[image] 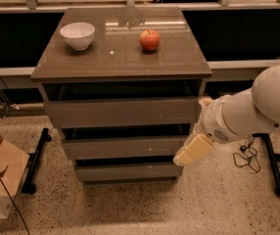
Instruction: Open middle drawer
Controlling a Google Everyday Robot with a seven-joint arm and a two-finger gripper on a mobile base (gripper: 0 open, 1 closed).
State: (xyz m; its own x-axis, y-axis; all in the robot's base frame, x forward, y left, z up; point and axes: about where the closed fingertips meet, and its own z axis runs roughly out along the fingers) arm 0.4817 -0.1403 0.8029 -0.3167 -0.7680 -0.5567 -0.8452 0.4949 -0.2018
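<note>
— Where's your gripper (194, 151)?
— Low on the right, its tip at the right end of the middle drawer (125, 147), the second front down in the cabinet (115, 58).
— Spread or pressed together?
— Spread.

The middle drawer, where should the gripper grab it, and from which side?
Probably the middle drawer by its front's top edge, reaching from the front into the dark gap above: the slab is flat and handleless. The gripper hangs by its right end.
</note>
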